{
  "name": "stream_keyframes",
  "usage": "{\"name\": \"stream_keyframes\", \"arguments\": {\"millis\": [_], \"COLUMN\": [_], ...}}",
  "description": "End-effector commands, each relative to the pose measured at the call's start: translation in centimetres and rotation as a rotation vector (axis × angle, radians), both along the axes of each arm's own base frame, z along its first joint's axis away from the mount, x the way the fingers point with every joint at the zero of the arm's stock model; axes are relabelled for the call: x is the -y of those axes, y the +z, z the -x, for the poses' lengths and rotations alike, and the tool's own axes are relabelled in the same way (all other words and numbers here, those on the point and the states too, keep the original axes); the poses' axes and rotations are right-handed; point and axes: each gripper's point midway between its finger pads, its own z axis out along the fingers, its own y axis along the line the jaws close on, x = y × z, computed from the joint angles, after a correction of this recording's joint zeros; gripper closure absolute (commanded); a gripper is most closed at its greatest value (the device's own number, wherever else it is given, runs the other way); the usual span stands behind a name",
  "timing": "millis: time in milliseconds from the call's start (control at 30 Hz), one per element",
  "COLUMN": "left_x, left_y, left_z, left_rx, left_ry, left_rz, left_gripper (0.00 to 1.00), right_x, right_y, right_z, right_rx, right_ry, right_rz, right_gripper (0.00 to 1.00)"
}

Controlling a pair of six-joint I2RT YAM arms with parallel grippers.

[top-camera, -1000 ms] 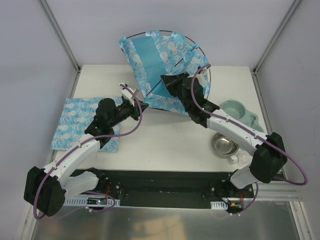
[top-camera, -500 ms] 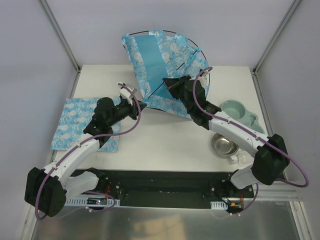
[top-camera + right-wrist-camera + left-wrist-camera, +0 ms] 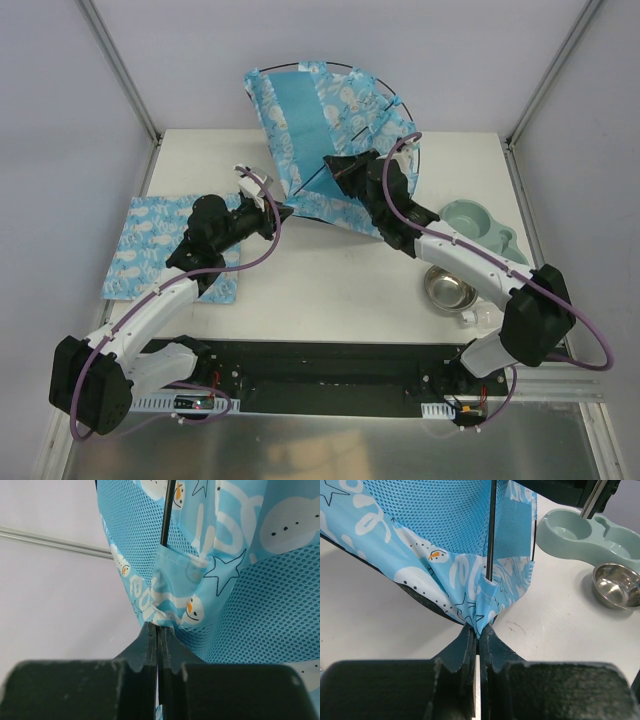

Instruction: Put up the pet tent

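The pet tent (image 3: 310,110), blue fabric with white snowman print and mesh panels, stands tilted up at the back of the table, its thin black poles (image 3: 385,85) arching over it. My left gripper (image 3: 283,212) is shut on the tent's near corner (image 3: 477,622), just below the pocket that holds a pole end (image 3: 491,530). My right gripper (image 3: 332,160) is shut on another corner pocket (image 3: 170,617), higher up, where a pole (image 3: 167,515) enters the cloth. The doorway does not show.
A flat mat (image 3: 165,245) of the same print lies at the left under my left arm. A pale green double feeder (image 3: 478,228) and a steel bowl (image 3: 450,290) sit at the right, with a small clear bottle (image 3: 480,318) near the front edge.
The tent has swung slightly to the right and my right gripper has stayed about where it was. My left gripper holds about the same place.
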Motion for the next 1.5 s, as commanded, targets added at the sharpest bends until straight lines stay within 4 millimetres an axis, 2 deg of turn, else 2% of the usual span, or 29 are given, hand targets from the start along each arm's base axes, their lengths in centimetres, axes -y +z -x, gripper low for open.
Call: {"name": "stream_keyframes", "arguments": {"millis": [0, 200, 500, 767, 1000, 1100, 1333, 1400, 1467], "left_x": [0.3, 0.4, 0.9, 1.4, 1.6, 1.8, 2.3, 2.3, 2.3], "left_y": [2.4, 2.6, 2.6, 3.0, 3.3, 3.1, 2.0, 1.5, 1.1], "left_z": [0.9, 0.7, 0.6, 0.9, 1.3, 1.5, 1.9, 2.0, 2.1], "left_rx": [0.050, 0.049, 0.035, 0.027, 0.021, 0.002, -0.065, -0.089, -0.109], "left_ry": [-0.047, -0.050, -0.077, -0.118, -0.141, -0.158, -0.196, -0.202, -0.208], "left_rz": [0.046, 0.041, 0.029, 0.028, 0.025, 0.023, 0.006, -0.001, -0.009], "left_gripper": [1.00, 1.00, 1.00, 1.00, 1.00, 1.00, 1.00, 1.00, 0.94], "right_x": [3.6, 2.8, -0.2, -1.8, -1.7, -2.0, -4.1, -4.2, -3.9], "right_y": [-2.9, -2.9, -0.3, -1.3, -2.5, -2.1, 0.4, 0.3, -0.1], "right_z": [-3.1, -2.7, -0.9, -0.3, -0.1, 0.2, 1.8, 2.0, 1.9], "right_rx": [-0.035, -0.020, 0.074, 0.099, 0.126, 0.140, 0.219, 0.220, 0.212], "right_ry": [-0.157, -0.122, 0.001, 0.032, 0.002, 0.012, 0.145, 0.153, 0.140], "right_rz": [0.122, 0.152, 0.163, 0.262, 0.397, 0.392, 0.310, 0.309, 0.319], "right_gripper": [1.00, 1.00, 1.00, 1.00, 1.00, 1.00, 1.00, 1.00, 1.00]}}
